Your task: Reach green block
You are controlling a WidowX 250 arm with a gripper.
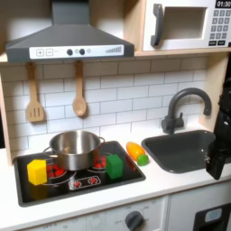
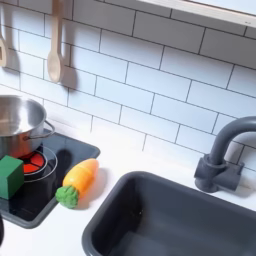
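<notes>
Dark sink, black stovetop, white-tiled wall

green block, yellow block, orange toy green-tipped, steel pot.

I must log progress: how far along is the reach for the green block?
Done: nothing visible yet; the green block sits untouched on the stove beside the pot. In hand: the end effector, a dark shape at the first exterior view's right edge, is over the sink, open or shut unclear. Left: crossing past the orange toy to the block.
</notes>
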